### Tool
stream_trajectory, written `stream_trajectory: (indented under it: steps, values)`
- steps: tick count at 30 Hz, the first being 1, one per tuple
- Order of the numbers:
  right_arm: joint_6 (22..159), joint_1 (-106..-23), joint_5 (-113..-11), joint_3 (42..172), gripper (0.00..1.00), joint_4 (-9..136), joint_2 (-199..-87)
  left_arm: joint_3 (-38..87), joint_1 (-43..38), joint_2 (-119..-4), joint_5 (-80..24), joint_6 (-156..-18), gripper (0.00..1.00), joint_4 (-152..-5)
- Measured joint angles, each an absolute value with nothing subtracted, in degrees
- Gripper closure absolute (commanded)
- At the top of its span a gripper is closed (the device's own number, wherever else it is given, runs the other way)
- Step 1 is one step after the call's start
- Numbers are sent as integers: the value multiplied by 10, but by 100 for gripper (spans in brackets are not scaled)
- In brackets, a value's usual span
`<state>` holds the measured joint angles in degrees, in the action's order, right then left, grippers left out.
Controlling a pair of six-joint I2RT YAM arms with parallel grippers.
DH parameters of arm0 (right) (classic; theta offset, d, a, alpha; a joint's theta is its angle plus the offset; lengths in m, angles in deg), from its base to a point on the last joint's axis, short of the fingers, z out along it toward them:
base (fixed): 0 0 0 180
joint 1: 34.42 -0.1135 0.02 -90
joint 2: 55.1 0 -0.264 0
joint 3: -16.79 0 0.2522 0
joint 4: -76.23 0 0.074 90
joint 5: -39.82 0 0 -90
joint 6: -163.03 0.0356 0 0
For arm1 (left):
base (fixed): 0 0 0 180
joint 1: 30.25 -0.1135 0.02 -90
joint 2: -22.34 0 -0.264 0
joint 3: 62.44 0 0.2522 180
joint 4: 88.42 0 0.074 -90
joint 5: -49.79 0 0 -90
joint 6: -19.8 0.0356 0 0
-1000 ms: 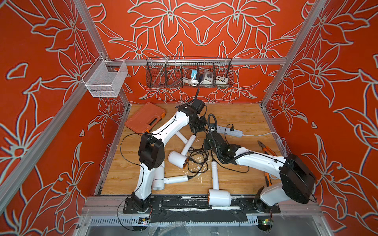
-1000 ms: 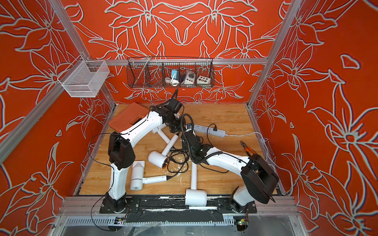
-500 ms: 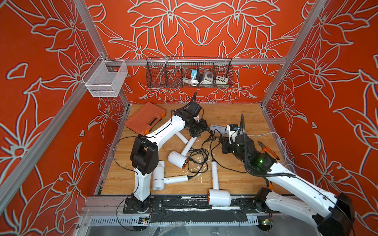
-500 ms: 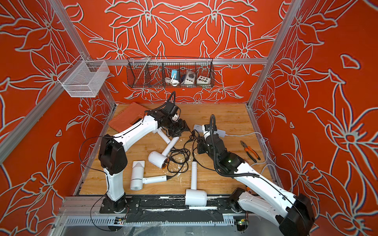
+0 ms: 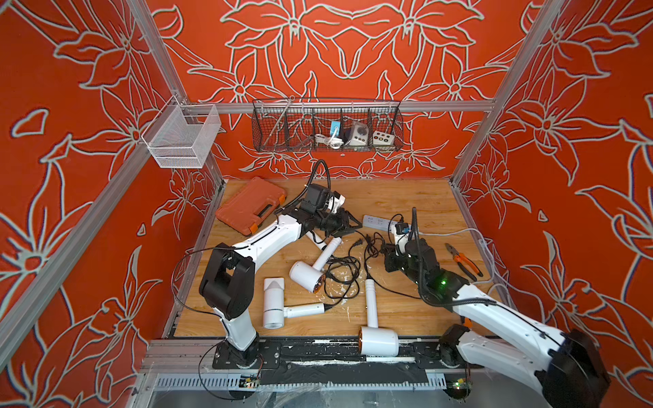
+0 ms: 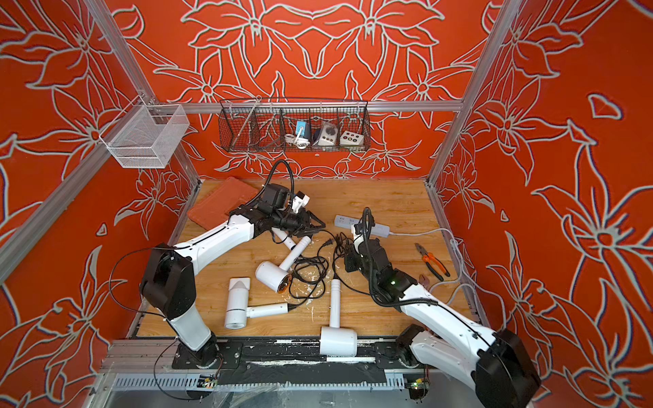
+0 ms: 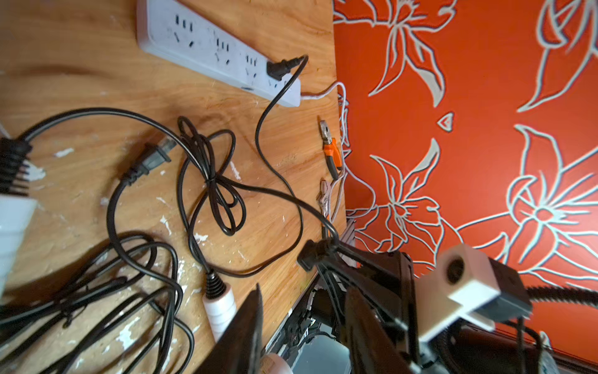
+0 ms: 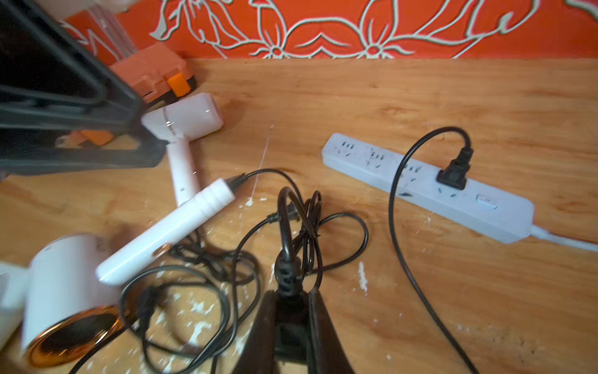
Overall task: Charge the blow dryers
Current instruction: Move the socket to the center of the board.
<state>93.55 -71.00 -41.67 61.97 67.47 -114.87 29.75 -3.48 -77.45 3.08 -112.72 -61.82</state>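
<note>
Three white blow dryers show whole in both top views, on the wooden floor: one (image 5: 304,275) with a copper-lined barrel (image 8: 64,301), one (image 5: 272,303) left of it, one (image 5: 378,341) at the front edge. A fourth (image 8: 184,119) lies partly under my left arm. Their black cords (image 5: 341,272) tangle in the middle. My right gripper (image 8: 289,301) is shut on a black plug (image 8: 286,275), low over the cords. My left gripper (image 7: 304,323) hangs open and empty left of the white power strip (image 5: 376,222), which has one plug (image 8: 453,175) in it. A loose plug (image 7: 152,158) lies on the floor.
An orange tool case (image 5: 251,208) lies at the back left. Orange-handled pliers (image 5: 463,259) rest near the right wall, beside the strip's white lead (image 5: 456,231). A black wire basket (image 5: 327,127) and a white mesh basket (image 5: 182,136) hang on the walls.
My left gripper was shut a second ago and now stands open. My right arm's elbow has swung out to the right, while its gripper stays over the cords, shut on the plug.
</note>
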Motion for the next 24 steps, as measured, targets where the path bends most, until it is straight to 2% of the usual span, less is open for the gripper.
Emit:
stream_trajectory:
  steps: [5, 15, 19, 24]
  values:
    - [913, -665, -407, 652, 100, 782, -1277, 311, -44, -786, 38, -1077, 62, -629]
    - [905, -637, -373, 734, 100, 997, -1498, 309, -43, -807, 31, -1036, 62, -637]
    - [917, -628, -348, 762, 100, 1013, -1539, 309, -43, -822, 29, -1028, 62, -635]
    - [930, -623, -315, 816, 100, 943, -1541, 309, -44, -823, 26, -1017, 62, -635]
